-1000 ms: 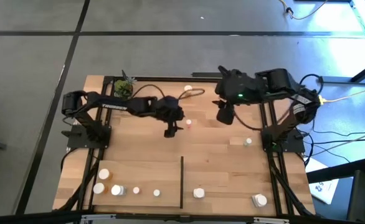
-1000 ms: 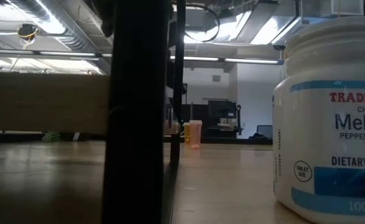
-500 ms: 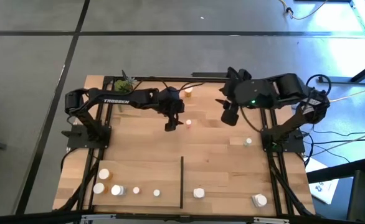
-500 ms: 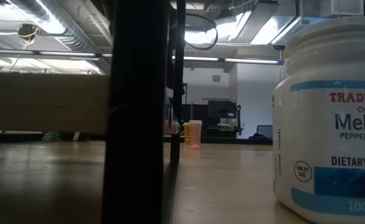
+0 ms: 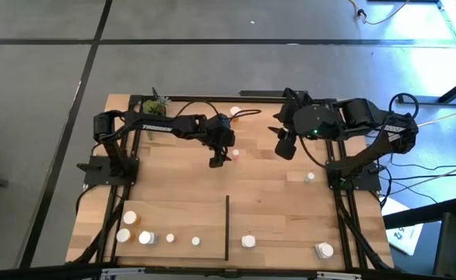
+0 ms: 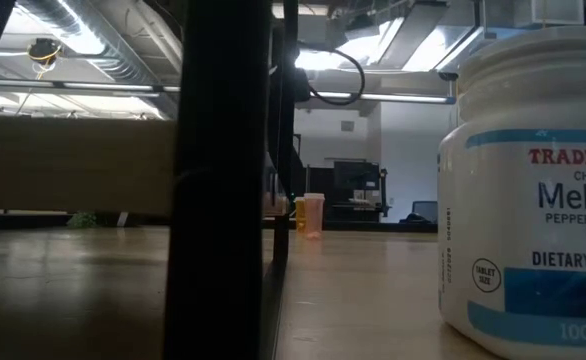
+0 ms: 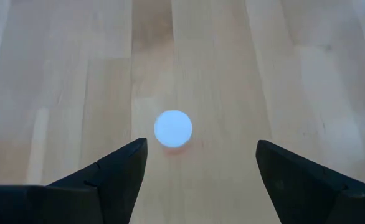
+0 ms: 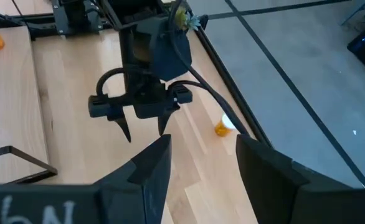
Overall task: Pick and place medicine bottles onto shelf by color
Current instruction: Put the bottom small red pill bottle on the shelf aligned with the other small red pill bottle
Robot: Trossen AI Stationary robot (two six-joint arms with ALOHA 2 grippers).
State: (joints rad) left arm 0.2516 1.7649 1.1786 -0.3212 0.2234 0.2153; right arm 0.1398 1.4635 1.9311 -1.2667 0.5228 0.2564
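Two claws hang over the far half of the bench [image 5: 267,194]. My left claw [image 5: 217,161] stands wide, pointing down, a small white-capped pink bottle [image 7: 173,129] upright on the wood between my fingertips [image 7: 117,168], untouched. My right claw [image 5: 285,148] hovers nearby, part open, empty. Other bottles [image 5: 145,237] stand along the near edge beside the black divider strip [image 5: 227,225].

A lab: exposed ceiling ducts [image 6: 93,55], strip lights, monitors [image 6: 358,180] beyond the table.
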